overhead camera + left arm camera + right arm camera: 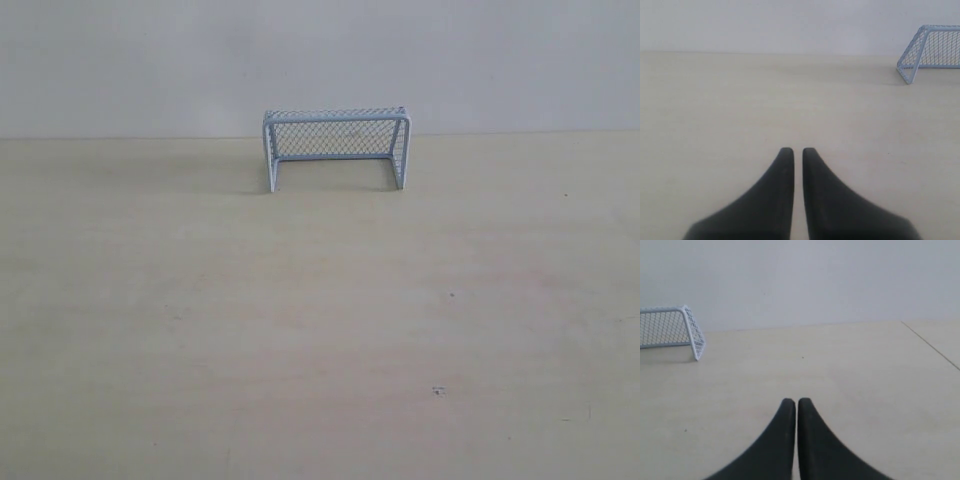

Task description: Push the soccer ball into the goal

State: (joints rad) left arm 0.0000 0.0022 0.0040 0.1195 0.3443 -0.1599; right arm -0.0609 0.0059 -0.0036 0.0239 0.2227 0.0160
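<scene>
Closest in the left wrist view, the left end effector (797,150) shows as two dark, tapered fingers (780,195) pointing out over the counter (740,110). They are drawn nearly together, with only a thin slit between the tips, and nothing is held between them. The right end effector (796,401) looks much the same in its own wrist view. Its two dark fingers (777,440) are almost touching and grip nothing. Both point forward, roughly level, towards the far wall.

The counter (300,330) is a pale, cream-yellow, matte surface that fills most of the exterior view. A small dark speck (438,390) lies on it towards the near right, and a fainter one (451,294) lies further back. In the right wrist view a thin seam (930,342) runs across the surface on the side away from the goal.

At the far edge of the counter, close to the wall, stands the goal (336,148). It is a small pale blue-grey frame with fine mesh netting, upright, with its opening facing the near side. The left wrist view shows the goal (932,47) well ahead and off to one side. The right wrist view shows the goal (670,327) off to the opposite side. It is well apart from both end effectors.

Behind it rises a plain, off-white wall (300,60).
</scene>
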